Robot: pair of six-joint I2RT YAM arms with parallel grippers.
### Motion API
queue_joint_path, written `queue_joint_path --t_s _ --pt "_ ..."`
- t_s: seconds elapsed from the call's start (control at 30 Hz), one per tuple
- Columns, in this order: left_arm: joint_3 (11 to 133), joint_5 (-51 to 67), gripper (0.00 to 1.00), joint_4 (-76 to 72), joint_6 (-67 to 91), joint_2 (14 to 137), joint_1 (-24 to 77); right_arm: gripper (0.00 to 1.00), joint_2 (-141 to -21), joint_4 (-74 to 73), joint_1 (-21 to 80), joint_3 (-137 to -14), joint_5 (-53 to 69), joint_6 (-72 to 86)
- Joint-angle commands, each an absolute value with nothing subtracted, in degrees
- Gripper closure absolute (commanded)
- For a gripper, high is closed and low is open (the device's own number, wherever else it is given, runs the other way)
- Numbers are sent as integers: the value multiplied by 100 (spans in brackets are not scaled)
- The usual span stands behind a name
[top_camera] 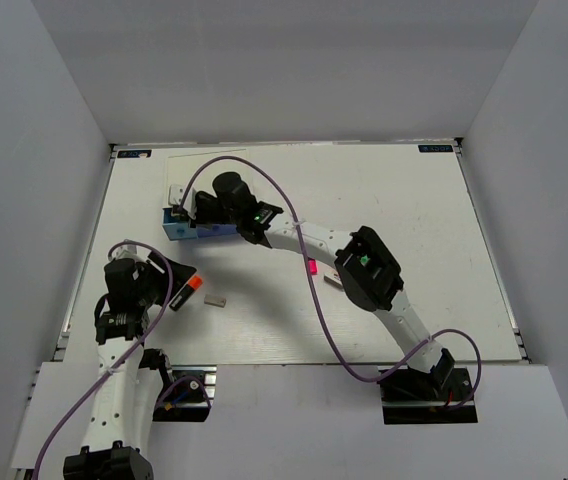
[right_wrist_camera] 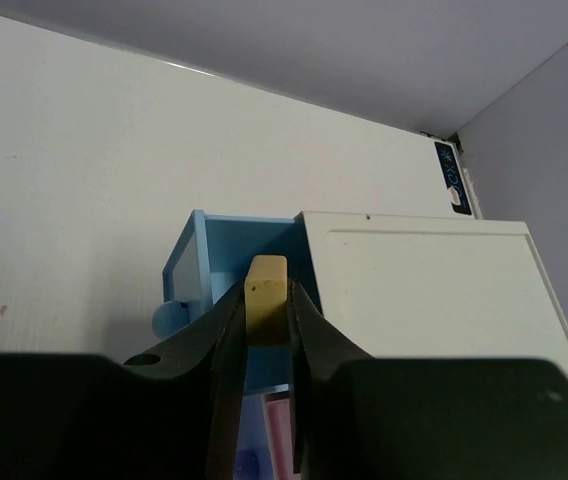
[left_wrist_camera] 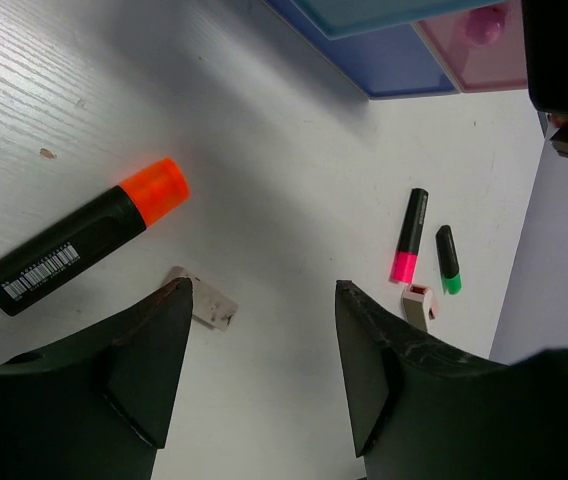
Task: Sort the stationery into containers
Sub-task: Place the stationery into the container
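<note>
I have the right gripper pinched narrow on the tan eraser, a small matte block, over the pulled-out blue drawer, smooth plastic with a round knob, beside the box and its flat white top. Left gripper: fingers wide, holding nothing, above the table. Near it lie the orange highlighter, a stubby black barrel, and the grey-white eraser, a flat slab. Farther off lie the pink highlighter, the green highlighter and the pink-white eraser.

A white table stood inside pale grey walls. A blue sticker sat at its eleven o'clock corner and a second sticker at one o'clock. A white ledge ran along the six o'clock side. In the left wrist view, a brown speck marked the tabletop at ten o'clock.
</note>
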State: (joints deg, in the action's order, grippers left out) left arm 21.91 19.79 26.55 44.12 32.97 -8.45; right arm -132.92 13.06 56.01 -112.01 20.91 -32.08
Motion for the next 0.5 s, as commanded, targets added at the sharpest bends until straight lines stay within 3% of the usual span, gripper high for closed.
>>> queue_joint_path --t_s 0.0,0.1,0.47 --pt "2197 2057 31 2610 4307 3322 -835 75 -13192 1573 5616 -11505 2022 -3269" --pt "2250 2109 31 2610 4307 3322 -835 63 -13114 1582 5608 -11383 2022 -3287" --pt "2303 2276 27 2795 4421 3375 -835 54 -12770 1749 5651 -10943 2065 -3340"
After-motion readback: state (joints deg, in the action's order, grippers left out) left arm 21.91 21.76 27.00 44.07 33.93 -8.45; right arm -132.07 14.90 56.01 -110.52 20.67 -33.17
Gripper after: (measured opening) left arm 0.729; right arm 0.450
